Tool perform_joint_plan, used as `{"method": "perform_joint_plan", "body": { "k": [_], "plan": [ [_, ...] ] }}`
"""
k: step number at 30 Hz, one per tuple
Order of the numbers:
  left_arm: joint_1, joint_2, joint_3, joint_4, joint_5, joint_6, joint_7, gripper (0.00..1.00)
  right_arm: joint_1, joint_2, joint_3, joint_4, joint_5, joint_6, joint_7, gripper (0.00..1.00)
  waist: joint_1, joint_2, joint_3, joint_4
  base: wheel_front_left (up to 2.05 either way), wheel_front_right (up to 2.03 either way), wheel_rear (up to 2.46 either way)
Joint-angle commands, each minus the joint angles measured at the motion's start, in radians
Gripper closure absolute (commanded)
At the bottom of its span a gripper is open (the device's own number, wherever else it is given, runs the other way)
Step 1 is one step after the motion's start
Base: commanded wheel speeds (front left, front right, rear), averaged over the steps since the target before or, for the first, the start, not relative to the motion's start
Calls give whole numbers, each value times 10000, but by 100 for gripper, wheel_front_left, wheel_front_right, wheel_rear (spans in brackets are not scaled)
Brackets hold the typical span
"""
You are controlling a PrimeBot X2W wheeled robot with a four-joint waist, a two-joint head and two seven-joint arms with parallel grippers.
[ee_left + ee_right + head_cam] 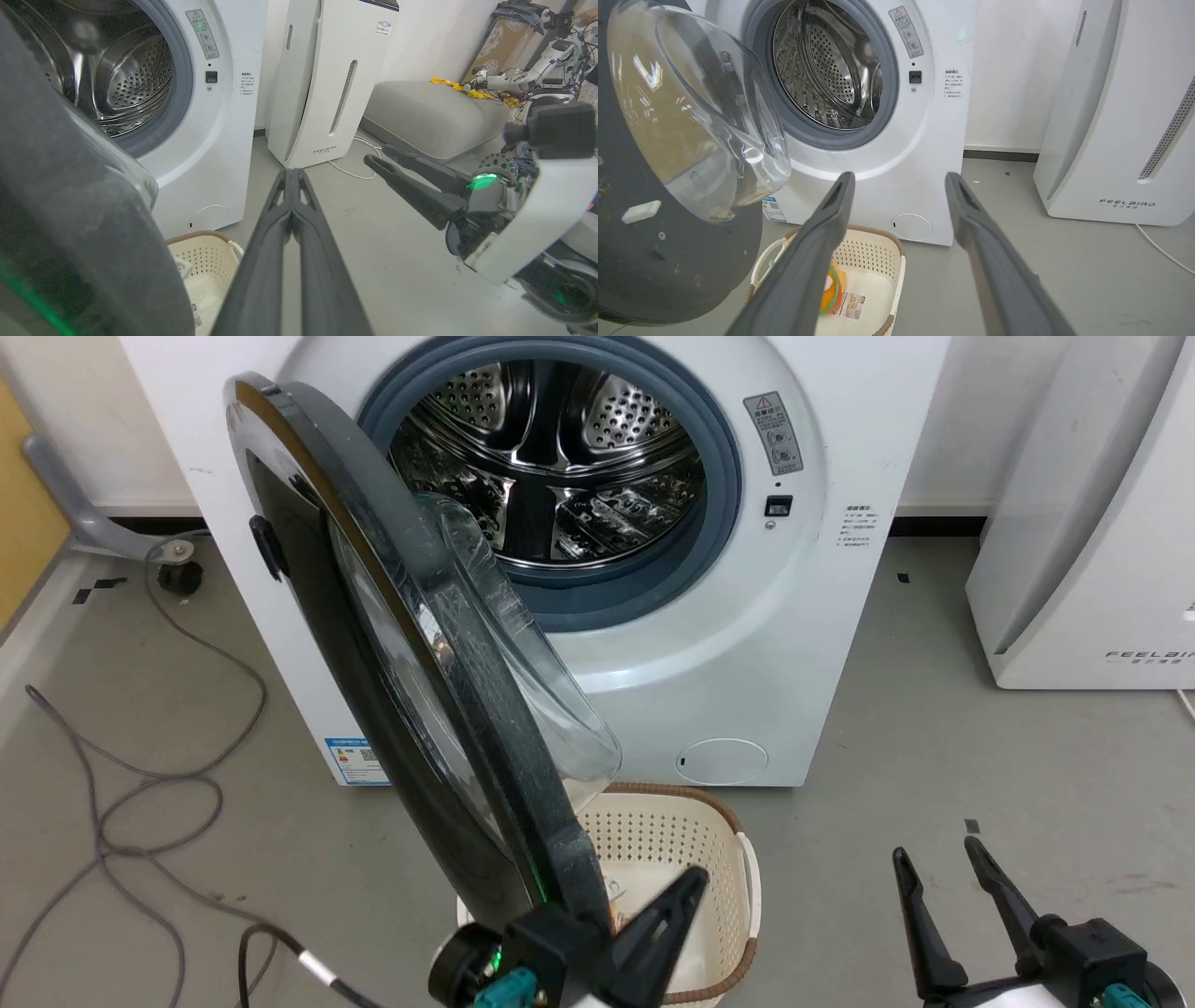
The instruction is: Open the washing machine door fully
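Note:
The white washing machine [803,644] stands with its steel drum [551,467] exposed. The washing machine door [355,644] is swung out towards me, nearly edge-on, its clear glass bowl [523,653] bulging to the right. My left gripper [695,877] is shut on nothing, low by the door's free rim on its inner side; whether it touches the door is unclear. In the left wrist view the shut left gripper [292,175] points past the door's matte ring [70,196]. My right gripper [938,854] hangs open over the floor at the right, well away from the door [668,261].
A cream laundry basket [653,831] holding a few items sits on the floor under the door's lower edge. The white FEELBIRD appliance [1083,541] stands to the washer's right. Grey cables [140,784] trail over the floor at the left. A grey cushion [430,112] lies further right.

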Motion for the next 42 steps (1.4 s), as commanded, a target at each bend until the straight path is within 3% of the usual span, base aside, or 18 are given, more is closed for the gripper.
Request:
{"method": "perform_joint_plan", "body": {
  "k": [1,14,23,34,42],
  "plan": [
    [-333,-67,95,343,103,137,-194,100,159,34,24,48,86,8,0,0,0,0,-2,-26,0,0,0],
    [-811,-220,534,1805,146,939,-1201,100,273,34,-21,176,181,8,23,0,0,0,-17,-80,0,0,0],
    [126,203,715,908,313,1444,-1466,100,389,34,-26,225,158,8,53,0,0,0,-83,288,0,0,0],
    [1290,750,1049,-328,477,2101,-1473,100,528,34,-182,274,208,8,10,0,0,0,-265,1318,0,0,0],
    [1512,940,1641,-704,499,2476,-2051,100,409,34,-215,244,17,8,15,0,0,0,-187,2011,0,0,0]
  ]
}}
